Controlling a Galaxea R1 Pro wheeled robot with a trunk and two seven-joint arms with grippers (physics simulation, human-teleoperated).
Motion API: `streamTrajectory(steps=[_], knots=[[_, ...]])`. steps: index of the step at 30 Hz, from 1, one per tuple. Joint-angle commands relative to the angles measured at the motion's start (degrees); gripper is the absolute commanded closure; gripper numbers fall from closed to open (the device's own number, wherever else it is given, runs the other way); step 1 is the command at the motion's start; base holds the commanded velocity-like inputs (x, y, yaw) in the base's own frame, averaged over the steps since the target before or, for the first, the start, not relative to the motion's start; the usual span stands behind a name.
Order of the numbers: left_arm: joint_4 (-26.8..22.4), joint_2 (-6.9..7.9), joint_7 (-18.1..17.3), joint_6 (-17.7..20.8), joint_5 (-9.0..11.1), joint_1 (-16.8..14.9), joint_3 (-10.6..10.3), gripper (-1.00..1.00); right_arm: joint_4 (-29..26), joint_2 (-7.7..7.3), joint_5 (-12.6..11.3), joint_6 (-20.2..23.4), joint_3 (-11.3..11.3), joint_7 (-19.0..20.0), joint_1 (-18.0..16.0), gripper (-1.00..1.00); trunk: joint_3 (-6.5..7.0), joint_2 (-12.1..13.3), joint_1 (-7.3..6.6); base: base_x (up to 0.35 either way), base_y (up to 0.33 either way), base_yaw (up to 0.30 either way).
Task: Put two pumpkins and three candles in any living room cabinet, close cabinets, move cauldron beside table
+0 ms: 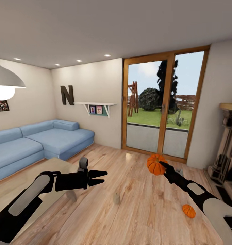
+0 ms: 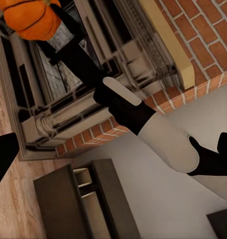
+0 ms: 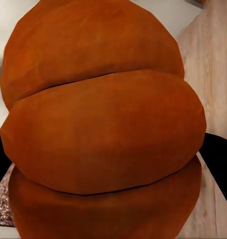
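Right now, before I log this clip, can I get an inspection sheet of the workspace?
Surface: wood floor; table at the left.
Job's things: held pumpkin is raised; second pumpkin on floor; one candle on floor; cabinet with a drawer open.
Clutter: nothing seen.
Grippers: right gripper shut on held pumpkin; left gripper open, empty.
Cables: nothing seen.
Surroundings: sofa, glass door, fireplace.

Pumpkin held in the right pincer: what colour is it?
Orange, with ribbed segments; the held pumpkin shows best in the right wrist view.

Orange ribbed pumpkins (image 1: 156,164), blue sofa (image 1: 37,143), pale wood-grain floor (image 1: 136,204)
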Motion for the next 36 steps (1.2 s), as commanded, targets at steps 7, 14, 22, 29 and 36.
streamTrajectory(steps=[7,14,22,29,36], knots=[[0.05,0.03,-0.6,0.01,-0.46,-0.05,-0.11,-1.0,-0.55,0.0,-1.25,0.91,0.05,-4.07,-0.06,1.0,-0.75,-0.08,0.01,0.0,0.087,-0.001],[0.16,0.06,-0.58,0.0,-0.46,-0.06,-0.07,-1.0,-0.43,-0.5,-3.41,0.43,0.03,-4.61,-0.06,1.0,-1.33,-0.08,0.01,0.0,0.111,0.0],[0.15,0.01,-0.53,0.0,-0.46,-0.06,-0.22,-1.0,-0.17,-0.55,-4.43,-0.11,0.08,-4.56,-0.06,1.0,-1.25,-0.08,0.01,0.0,0.009,-0.056],[0.22,0.01,-0.53,-0.01,-0.46,-0.05,-0.46,-1.0,0.06,-0.6,-4.46,-0.13,0.08,-4.56,-0.06,1.0,-0.91,-0.08,0.01,0.0,0.0,-0.246],[0.23,0.02,-0.57,0.02,-0.46,-0.05,-0.35,-1.0,0.15,-0.64,-4.46,-0.32,0.08,-4.57,-0.06,1.0,-0.63,-0.08,0.01,0.0,0.0,-0.269]])
